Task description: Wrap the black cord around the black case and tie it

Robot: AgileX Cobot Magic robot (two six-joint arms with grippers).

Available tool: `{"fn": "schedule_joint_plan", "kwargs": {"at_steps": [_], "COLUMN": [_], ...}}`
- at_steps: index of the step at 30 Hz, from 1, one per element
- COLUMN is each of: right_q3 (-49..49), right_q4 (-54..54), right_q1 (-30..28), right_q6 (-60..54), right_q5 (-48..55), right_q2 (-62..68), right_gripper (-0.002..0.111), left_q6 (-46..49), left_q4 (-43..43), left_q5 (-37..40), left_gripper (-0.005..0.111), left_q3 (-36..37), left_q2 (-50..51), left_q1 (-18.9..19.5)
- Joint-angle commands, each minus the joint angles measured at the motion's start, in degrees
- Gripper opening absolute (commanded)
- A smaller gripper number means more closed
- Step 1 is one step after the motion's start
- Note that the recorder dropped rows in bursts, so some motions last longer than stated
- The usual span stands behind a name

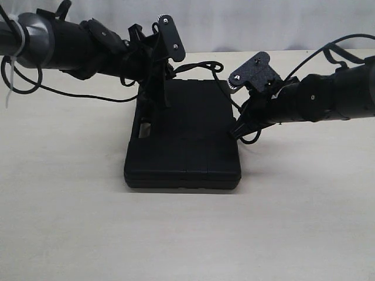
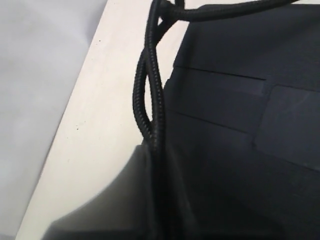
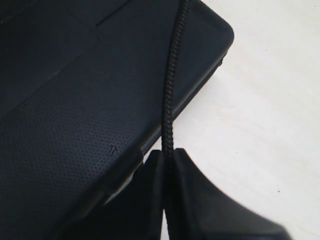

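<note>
Left gripper (image 2: 156, 150): fingers pressed together on the black cord (image 2: 150, 90); two strands leave the pads side by side and twist over each other just beyond them.
Right gripper (image 3: 167, 155): fingers clamped on a single strand of the cord, which runs straight out from between them.
Cord beyond the left grip: it rises along the case's side edge, then bends across the lid.
Cord beyond the right grip: it hangs in the air over a corner of the black case (image 1: 184, 140), clear of the textured lid.
Cord between the arms: in the exterior view a loose loop sits at the far edge of the case, between the two grippers.
Case: flat on the table (image 1: 293, 222), lid up, handle cutout (image 1: 143, 129) on the left arm's side.
Under the case: whether the cord passes beneath it cannot be told.
Step in hand: probably the crossing of the strands for the tie, both ends held above the far half of the lid.
Next move calls for: opening the left gripper to let go of the cord.
In the way: each arm's own thin black cable (image 1: 58, 91) hangs close to the cord and is easy to confuse or snag; the grippers work close together.
Risk: a hard pull may slide the case.
</note>
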Motion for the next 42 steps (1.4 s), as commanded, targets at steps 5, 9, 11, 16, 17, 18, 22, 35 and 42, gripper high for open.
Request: {"fn": "schedule_joint_plan", "kwargs": {"at_steps": [5,9,11,16,17,18,22,35,42], "right_q3": [0.05,0.05,0.05,0.05,0.05,0.05,0.05,0.05,0.05], "right_q4": [-0.37,-0.37,-0.37,-0.37,-0.37,-0.37,-0.63,-0.63,-0.63], "right_q1": [-0.07,-0.07,-0.07,-0.07,-0.07,-0.07,-0.07,-0.07,-0.07], "right_q6": [-0.07,-0.07,-0.07,-0.07,-0.07,-0.07,-0.22,-1.58,-1.18], "right_q5": [-0.63,-0.63,-0.76,-0.65,-0.5,-0.5,0.91,2.91,1.11], "right_q2": [0.06,0.06,0.06,0.06,0.06,0.06,0.06,0.12,0.12], "right_gripper": [0.004,0.004,0.004,0.004,0.004,0.004,0.004,0.004,0.004], "left_q6": [3.21,3.21,3.32,2.48,2.47,2.47,1.57,1.51,1.91], "left_q4": [-0.06,1.16,3.83,5.57,5.44,5.44,5.17,4.18,8.57], "left_q5": [4.54,8.51,10.6,9.39,8.31,6.66,2.98,3.23,8.47], "left_gripper": [0.0,0.0,0.0,0.0,0.0,0.0,0.0,0.0,0.0], "left_q3": [-0.49,-0.49,-0.49,-0.39,-0.11,0.29,0.9,0.9,0.9], "left_q2": [-1.78,-2.92,-3.05,-3.05,-3.05,-3.05,-3.05,-3.05,-3.05], "left_q1": [-0.57,-0.57,-0.57,-0.34,-0.33,-0.33,-0.33,-0.33,-0.33]}}
